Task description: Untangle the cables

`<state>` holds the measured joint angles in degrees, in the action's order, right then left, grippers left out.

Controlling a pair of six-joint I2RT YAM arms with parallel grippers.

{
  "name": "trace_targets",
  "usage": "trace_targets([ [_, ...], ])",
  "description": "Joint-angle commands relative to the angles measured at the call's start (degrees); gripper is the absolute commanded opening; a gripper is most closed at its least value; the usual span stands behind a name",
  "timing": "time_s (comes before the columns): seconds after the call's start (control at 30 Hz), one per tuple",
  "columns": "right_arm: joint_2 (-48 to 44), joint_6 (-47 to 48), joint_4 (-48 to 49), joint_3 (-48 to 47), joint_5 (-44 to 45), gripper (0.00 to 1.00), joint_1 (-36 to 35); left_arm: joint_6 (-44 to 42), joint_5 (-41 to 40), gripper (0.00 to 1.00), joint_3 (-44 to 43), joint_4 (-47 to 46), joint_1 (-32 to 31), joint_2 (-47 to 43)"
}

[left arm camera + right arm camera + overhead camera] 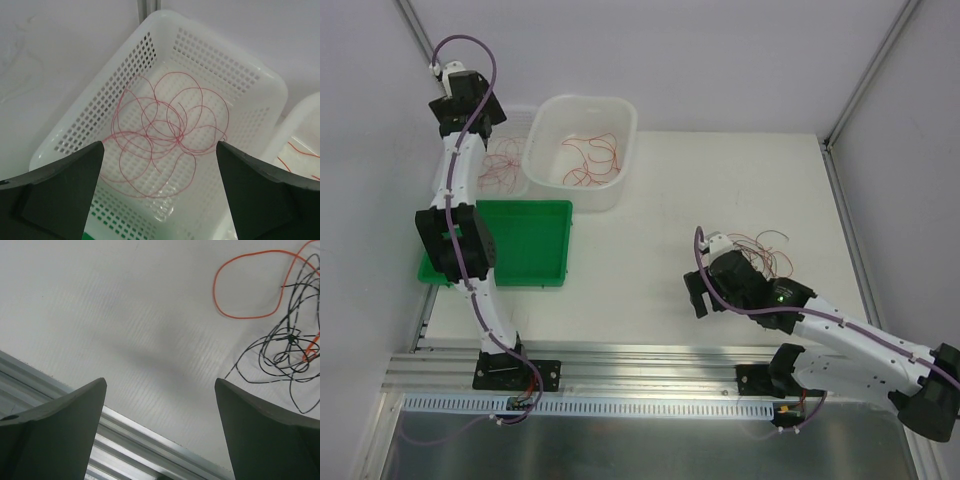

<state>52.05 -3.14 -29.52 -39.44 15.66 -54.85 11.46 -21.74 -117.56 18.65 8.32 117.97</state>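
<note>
curling in loose loops, the cables lay in three lots. one bunch of red cables (175, 135) rested on the floor of a white perforated basket (225, 55), their rings overlapping and crossing near the middle. the left gripper (160, 145) hung over them with its jaws spread wide and nothing held. more red wires (590, 160) lay scattered in the bottom of a white tub (582, 103) just beside the basket on its right. the third lot was out on the table (720, 180), near the right arm: an orange cable (216, 290) made one open loop, and beside it the black cables (290, 337) were knotted together in several small rings, with a short bit of orange caught at the knot's right side. in the wrist view this lot sat up and to the right of the right gripper (160, 380), apart from it. that gripper's jaws were also spread, with only bare table between them and nothing held. a metal rail (125, 435) ran along the table edge under it. a green tray (535, 240) lay on the table on the near side of the basket, with the left arm reaching over its left part.
</note>
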Motion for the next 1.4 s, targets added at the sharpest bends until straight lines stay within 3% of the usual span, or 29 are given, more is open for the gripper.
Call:
trace_targets([
  [0.0, -2.0, 0.1, -3.5, -3.8, 6.3, 0.95, 1.3, 3.2, 4.9, 0.98, 7.3, -3.0, -0.3, -15.2],
  [0.3, -1.3, -2.8, -7.5, -4.5, 3.6, 0.9, 17.1, 7.8, 28.1, 0.99, 34.2, 0.8, -8.1, -37.5],
  [0.43, 0.2, -2.8, -5.5, -3.9, -2.3, 0.85, 27.7, 5.6, 33.8, 0.99, 43.7, 1.6, -20.5, -44.5],
  [0.53, 2.6, -3.5, -2.4, -2.8, -8.2, 0.81, 33.8, 4.7, 38.4, 0.99, 49.3, 3.3, -26.5, -46.9],
  [0.67, 5.8, -5.6, 2.4, -1.7, -10.6, 0.74, 36.8, 2.3, 39.5, 0.99, 56.1, 4.1, -32.0, -48.2],
  [0.93, 19.5, -9.0, 11.3, 0.0, -10.2, 0.68, 37.9, 3.4, 43.6, 0.99, 57.0, 5.3, -34.3, -44.5],
  [1.03, 22.2, -8.6, 13.8, 0.6, -10.7, 0.58, 37.5, 3.0, 42.7, 0.99, 57.0, 6.1, -34.3, -44.2],
  [1.13, 22.2, -6.5, 14.2, 0.2, -11.2, 0.34, 35.1, 3.0, 42.7, 0.99, 56.8, 6.2, -34.3, -44.3],
  [1.2, 21.9, -4.3, 12.6, -1.9, -11.2, 0.24, 32.9, 3.3, 43.3, 0.99, 56.8, 6.3, -34.3, -44.1],
  [1.23, 21.6, -3.8, 11.9, -2.7, -11.0, 0.11, 30.4, 3.3, 43.5, 0.99, 56.8, 6.3, -34.3, -44.1],
  [1.27, 20.7, -2.8, 11.1, -3.6, -11.0, 0.04, 29.3, 3.6, 43.8, 0.99, 56.7, 6.3, -34.3, -44.0],
  [1.37, 17.3, -1.5, 7.6, -7.5, -12.2, 0.01, 25.1, 3.8, 45.0, 0.99, 56.7, 6.3, -34.4, -43.3],
])
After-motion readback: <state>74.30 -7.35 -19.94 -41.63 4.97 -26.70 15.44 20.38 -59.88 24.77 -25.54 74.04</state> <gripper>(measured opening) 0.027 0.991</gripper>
